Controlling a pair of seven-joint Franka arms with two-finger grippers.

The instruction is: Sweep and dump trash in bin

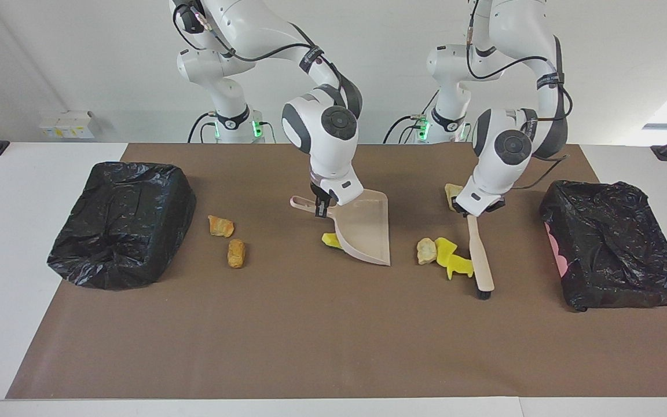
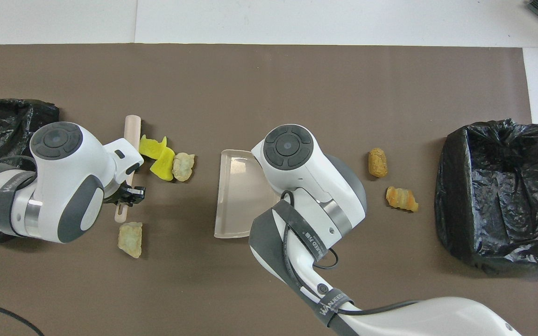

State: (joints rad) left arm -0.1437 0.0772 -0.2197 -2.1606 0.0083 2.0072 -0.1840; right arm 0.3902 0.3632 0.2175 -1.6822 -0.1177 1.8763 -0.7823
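1. Here the left gripper (image 1: 468, 212) has its jaws clamped on the handle of the beige brush (image 1: 480, 255), whose bristled end rests on the brown mat (image 1: 322, 336) that covers the worktop.
2. Two yellow sponge pieces (image 1: 453, 258) and one pale rock-like chunk (image 1: 427, 250) lie bunched together, touching the brush on the side toward the right arm's end of the worktop.
3. A second pale chunk (image 1: 451, 191) sits nearer to the robots, just beside the left gripper.
4. The right gripper (image 1: 321, 207) has its jaws clamped on the handle of the beige dustpan (image 1: 368, 229), which is tilted with its open lip down on the mat, facing the bunched trash.
5. A third yellow sponge piece (image 1: 329, 240) peeks out at the dustpan's edge, on the side away from the brush.
6. Two orange-brown bread-like chunks (image 1: 227, 238) lie between the dustpan and the black-bagged bin (image 1: 122, 223) at the right arm's end.
7. Another black-bagged bin (image 1: 617, 249) stands at the left arm's end, with a pink patch showing on its wall that faces the brush.
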